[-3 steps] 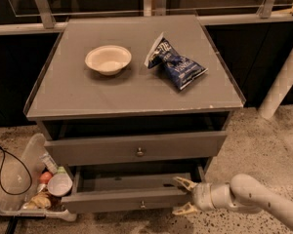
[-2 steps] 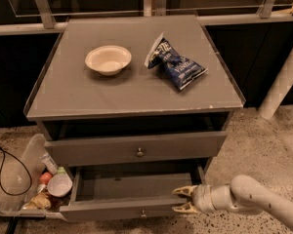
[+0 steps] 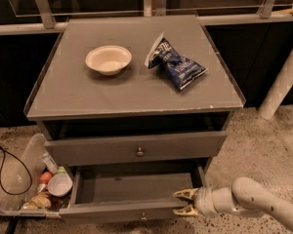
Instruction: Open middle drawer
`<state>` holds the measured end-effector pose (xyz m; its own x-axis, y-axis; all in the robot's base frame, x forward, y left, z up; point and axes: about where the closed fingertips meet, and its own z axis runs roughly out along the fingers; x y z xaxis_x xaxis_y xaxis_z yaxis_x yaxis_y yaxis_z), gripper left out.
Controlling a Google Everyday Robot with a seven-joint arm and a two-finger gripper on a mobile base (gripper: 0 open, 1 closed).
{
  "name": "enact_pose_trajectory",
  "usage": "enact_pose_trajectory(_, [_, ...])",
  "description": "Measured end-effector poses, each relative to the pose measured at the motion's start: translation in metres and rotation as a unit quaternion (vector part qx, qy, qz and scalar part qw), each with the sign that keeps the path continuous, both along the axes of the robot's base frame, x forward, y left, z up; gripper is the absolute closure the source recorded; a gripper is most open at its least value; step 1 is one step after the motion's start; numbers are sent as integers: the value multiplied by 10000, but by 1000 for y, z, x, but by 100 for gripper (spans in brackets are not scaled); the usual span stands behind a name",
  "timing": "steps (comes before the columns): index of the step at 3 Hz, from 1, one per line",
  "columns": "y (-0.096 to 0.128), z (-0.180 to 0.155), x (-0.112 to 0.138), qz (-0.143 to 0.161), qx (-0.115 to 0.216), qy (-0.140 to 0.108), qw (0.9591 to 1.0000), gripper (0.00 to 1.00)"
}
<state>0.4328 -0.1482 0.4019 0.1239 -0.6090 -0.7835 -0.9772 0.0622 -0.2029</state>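
No text, number or sign is legible. The blue chip bag, right of centre on the cabinet top, carries white printing, but no word or brand can be read. The gripper sits low at near right, fingers spread apart.

Robot lab — gripper at corner of open drawer; speckled floor

Your gripper, at the right end of the open drawer's front, sits on a smooth, pale, plastic-looking arm. You'll see the drawer front is matt grey, its knob metal. The tabletop is smooth, the chip bag crinkled and glossy, the bowl matt, and the floor speckled.
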Motion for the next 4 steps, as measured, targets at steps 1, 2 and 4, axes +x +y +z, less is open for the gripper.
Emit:
enact_pose_trajectory(1, [6,0,-13,134,49,12,9999,100])
enact_pose_trajectory(2, [6,0,-13,134,49,12,9999,81])
enact_pose_trajectory(4, [6,0,-13,134,50,12,9999,34])
